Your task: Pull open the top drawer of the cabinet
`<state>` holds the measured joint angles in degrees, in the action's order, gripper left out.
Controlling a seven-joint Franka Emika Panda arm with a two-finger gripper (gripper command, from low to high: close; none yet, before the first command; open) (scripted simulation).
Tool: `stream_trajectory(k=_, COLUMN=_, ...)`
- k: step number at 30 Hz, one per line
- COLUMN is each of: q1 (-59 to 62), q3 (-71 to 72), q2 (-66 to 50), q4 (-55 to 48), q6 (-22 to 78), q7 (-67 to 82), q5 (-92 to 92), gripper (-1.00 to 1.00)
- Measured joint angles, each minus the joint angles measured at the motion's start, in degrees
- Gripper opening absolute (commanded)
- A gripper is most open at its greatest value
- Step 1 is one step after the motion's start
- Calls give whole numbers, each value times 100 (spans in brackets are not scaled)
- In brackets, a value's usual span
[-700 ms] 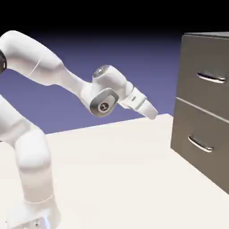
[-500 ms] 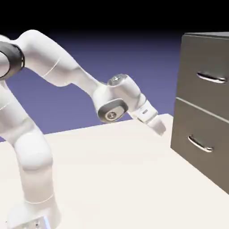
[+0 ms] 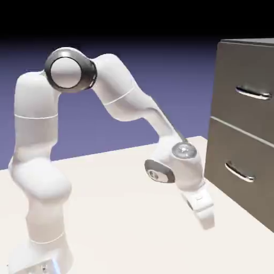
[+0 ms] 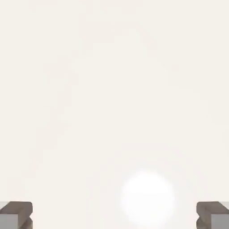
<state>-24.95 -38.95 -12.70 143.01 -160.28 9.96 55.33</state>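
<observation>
Down at the bottom edge of the hand view, two grey fingertips (image 4: 16, 214) are sitting far apart in the left and right corners, so the jaws are standing spread wide with nothing between them; the pale bench (image 4: 112, 89) is filling the rest of that view, with a bright round glare in the lower middle.

In the exterior view, the gripper (image 3: 206, 219) is hanging low in the lower right, pointing down toward the bench (image 3: 123, 214) and touching neither drawer. The white arm (image 3: 128, 101) is rising from the lower left, bending at a grey-capped joint in the upper left and sloping down to the wrist at right of centre.

Beyond the gripper, along the right edge, the cabinet (image 3: 230, 69) is standing on the bench. The top drawer (image 3: 243, 115) is sitting flush and closed in the upper right, its silver handle (image 3: 252, 93) well above the gripper. The lower drawer (image 3: 235, 150) is lying beneath it, also shut, its own handle (image 3: 240, 173) just to the right of the wrist.
</observation>
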Motion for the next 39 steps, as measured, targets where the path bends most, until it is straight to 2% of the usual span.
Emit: stream_trajectory(k=39, q1=-4262, q3=-6841, q2=-7966, q4=-3159, q6=2411, q7=9206, q5=9718, gripper=0)
